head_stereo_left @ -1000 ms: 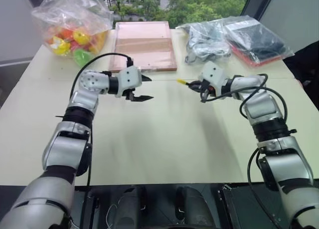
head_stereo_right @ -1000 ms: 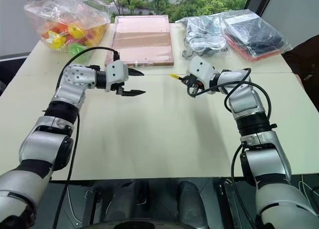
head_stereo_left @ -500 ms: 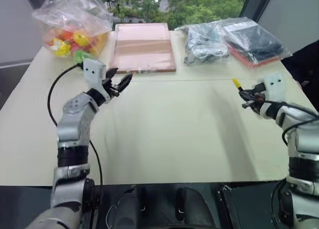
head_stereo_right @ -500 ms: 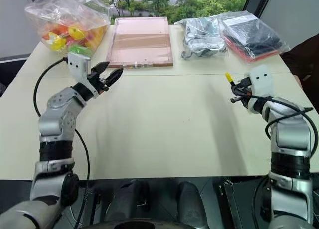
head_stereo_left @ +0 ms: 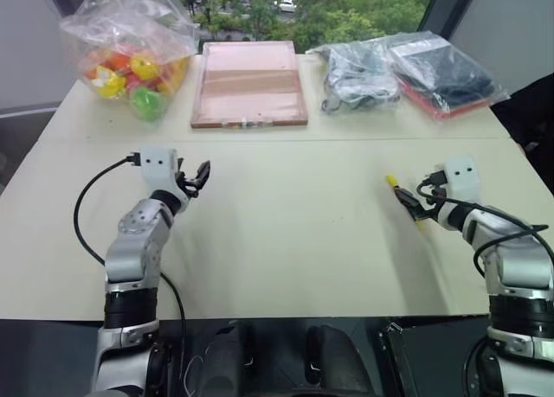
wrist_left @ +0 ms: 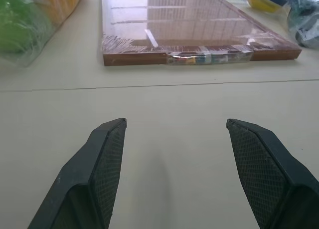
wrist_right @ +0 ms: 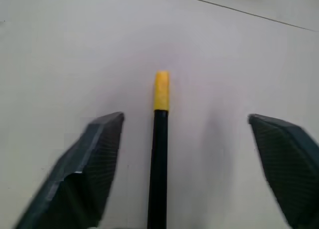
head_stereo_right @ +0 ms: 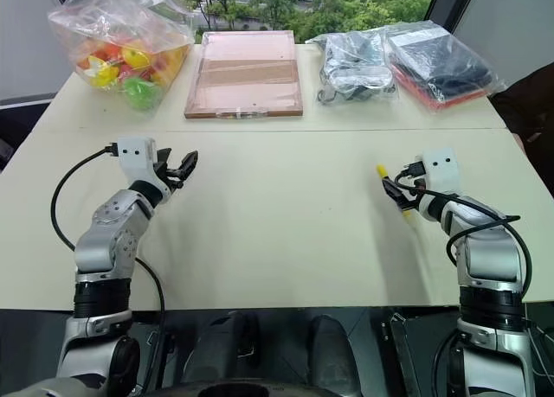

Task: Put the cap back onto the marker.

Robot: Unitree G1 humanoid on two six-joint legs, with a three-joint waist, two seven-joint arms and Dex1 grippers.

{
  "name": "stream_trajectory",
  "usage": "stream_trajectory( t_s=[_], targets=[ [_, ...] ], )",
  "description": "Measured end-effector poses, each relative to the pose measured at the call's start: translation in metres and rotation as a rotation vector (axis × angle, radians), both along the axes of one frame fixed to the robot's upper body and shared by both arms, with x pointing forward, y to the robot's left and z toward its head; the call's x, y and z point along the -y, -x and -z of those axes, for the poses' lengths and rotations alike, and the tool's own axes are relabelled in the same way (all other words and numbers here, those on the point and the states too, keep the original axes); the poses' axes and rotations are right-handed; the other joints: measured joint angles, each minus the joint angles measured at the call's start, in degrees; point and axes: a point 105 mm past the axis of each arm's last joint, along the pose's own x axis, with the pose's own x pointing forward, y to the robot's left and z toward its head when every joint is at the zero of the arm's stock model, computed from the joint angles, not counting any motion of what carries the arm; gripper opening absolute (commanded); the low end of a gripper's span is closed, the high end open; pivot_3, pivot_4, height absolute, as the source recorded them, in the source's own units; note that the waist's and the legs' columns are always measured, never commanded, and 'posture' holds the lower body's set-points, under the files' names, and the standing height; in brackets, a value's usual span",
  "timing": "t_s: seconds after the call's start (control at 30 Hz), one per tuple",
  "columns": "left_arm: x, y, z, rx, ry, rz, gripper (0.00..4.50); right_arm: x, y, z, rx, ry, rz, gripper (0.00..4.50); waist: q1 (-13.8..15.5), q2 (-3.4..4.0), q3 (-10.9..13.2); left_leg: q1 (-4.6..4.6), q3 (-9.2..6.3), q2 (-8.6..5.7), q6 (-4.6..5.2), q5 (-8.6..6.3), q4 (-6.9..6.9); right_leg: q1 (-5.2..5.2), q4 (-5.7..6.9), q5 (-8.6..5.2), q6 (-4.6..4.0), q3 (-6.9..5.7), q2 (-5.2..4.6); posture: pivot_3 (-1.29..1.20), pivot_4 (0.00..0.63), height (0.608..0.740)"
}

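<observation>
Both arms are built from rounded silver-grey shells, joined by black bands at the joints. Each wrist is ended by a boxy white housing on which two small dark round marks are seen. A black cable is looped loosely alongside each forearm and led into that housing. The left gripper [head_stereo_left: 201,175] and the right gripper [head_stereo_right: 396,192] are each fitted with two black fingers. In the wrist views these fingers [wrist_left: 107,161] are shown as broad, tapering wedges, and their inner pads [wrist_right: 102,156] are covered with a fine cross-hatched texture.

Bright window daylight, soft shadows
</observation>
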Motion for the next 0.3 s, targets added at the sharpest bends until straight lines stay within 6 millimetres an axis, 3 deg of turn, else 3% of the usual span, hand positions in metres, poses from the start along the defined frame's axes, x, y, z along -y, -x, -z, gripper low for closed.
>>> stream_trajectory(
  t_s=[0.1,0.23,0.3],
  targets=[
    [-0.005,0.0,-0.001,0.004,0.0,-0.019,3.36,0.003,-0.004,-0.009,0.036,0.0,0.001,4.46,0.0,0.0,0.0,0.0,0.01,0.0,0.0,0.0,0.0,-0.01,0.0,0.0,0.0,0.0,0.0,0.0,0.15,0.74],
    [-0.03,0.005,-0.018,0.05,-0.041,-0.074,3.36,0.042,-0.008,-0.049,0.165,0.069,0.093,4.46,0.2,0.0,0.0,-0.02,0.0,0.0,0.0,0.0,-0.02,-0.02,-0.04,0.0,0.0,0.0,0.0,0.0,0.15,0.74],
    [-0.04,0.013,-0.022,0.061,-0.071,-0.084,3.36,0.059,-0.004,-0.055,0.194,0.109,0.112,4.46,0.1,-0.03,0.0,-0.01,0.04,0.0,0.0,0.0,-0.04,0.02,-0.11,0.0,0.0,0.0,0.0,0.0,0.15,0.74]
  ],
)
